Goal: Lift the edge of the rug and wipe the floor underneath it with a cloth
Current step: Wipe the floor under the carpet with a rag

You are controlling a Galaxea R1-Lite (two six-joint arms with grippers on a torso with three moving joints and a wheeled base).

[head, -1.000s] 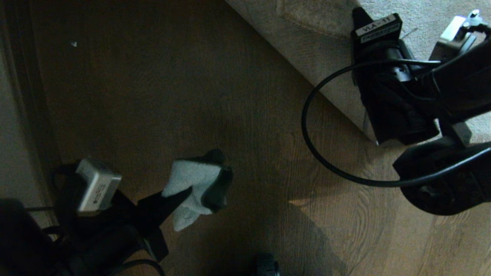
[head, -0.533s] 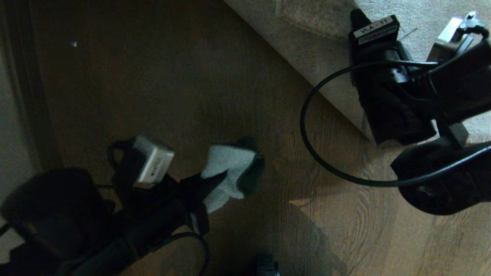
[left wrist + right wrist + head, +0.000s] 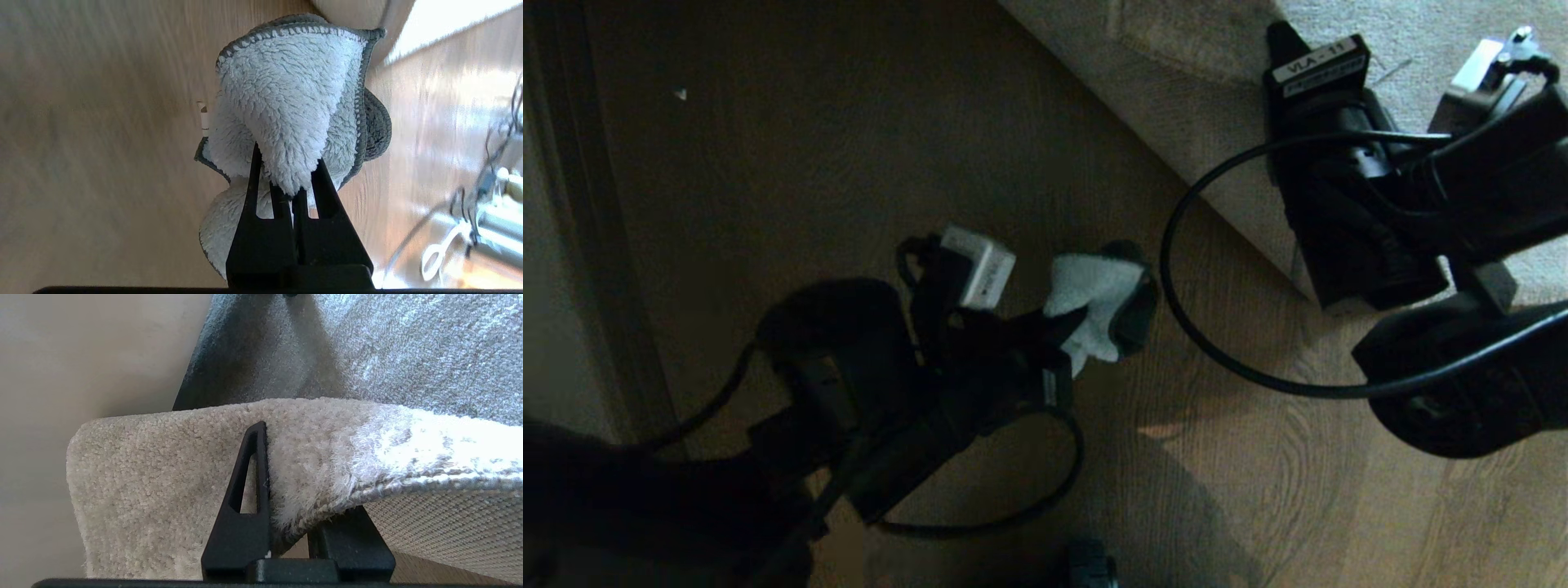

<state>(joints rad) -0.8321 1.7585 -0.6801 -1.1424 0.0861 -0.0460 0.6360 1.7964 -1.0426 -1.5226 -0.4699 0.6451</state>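
My left gripper is shut on the cloth, a fluffy pale rag with a dark grey hem. It is held over the brown wood floor, left of the rug. Whether the cloth touches the floor I cannot tell. My right gripper is shut on the rug edge. One finger lies on the beige pile and the other is hidden beneath. The edge is raised, so its woven backing and a strip of floor show under it.
A black cable loop from the right arm hangs between the cloth and the rug. A pale wall with a dark skirting runs along the left. A small white speck lies on the floor. More cables lie beyond the cloth.
My left arm has carried the cloth up and to the right across the floor, closer to the rug edge and the cable loop. The right gripper has kept still on the rug.
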